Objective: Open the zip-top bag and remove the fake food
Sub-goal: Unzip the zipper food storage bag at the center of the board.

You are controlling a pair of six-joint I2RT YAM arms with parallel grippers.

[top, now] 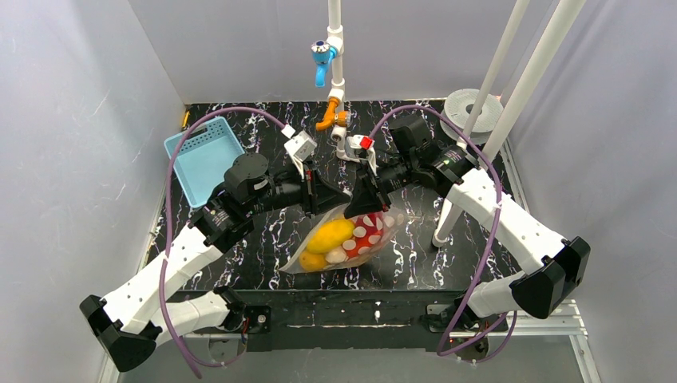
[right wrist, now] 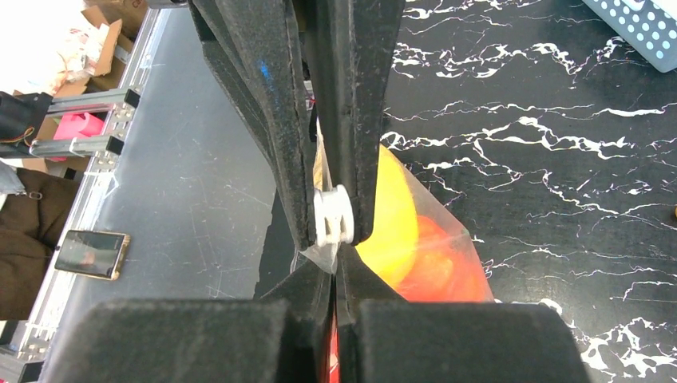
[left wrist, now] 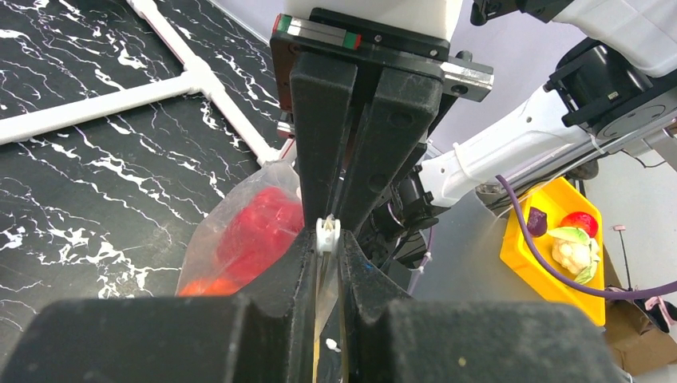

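Note:
The zip-top bag point(top: 299, 259) hangs above the table, its top edge lifted between both grippers. It holds fake food: a yellow oblong piece point(top: 329, 235), an orange piece point(top: 313, 261) and a red white-dotted piece point(top: 367, 231). My left gripper point(top: 339, 199) is shut on the bag's white zipper slider point(left wrist: 327, 235), seen at its tips in the left wrist view point(left wrist: 327, 241). My right gripper point(top: 361, 203) faces it tip to tip and is shut on the bag's edge beside the slider point(right wrist: 334, 215), as the right wrist view point(right wrist: 335, 267) shows. Yellow point(right wrist: 391, 215) and orange point(right wrist: 439, 267) pieces show through the plastic.
A light blue perforated basket point(top: 203, 155) stands at the back left. White pipe posts point(top: 479, 159) rise at the right, beside a white round disc point(top: 471, 104). A pipe with a blue tap point(top: 323, 60) hangs at the back centre. A yellow tray point(left wrist: 551, 239) sits off the table.

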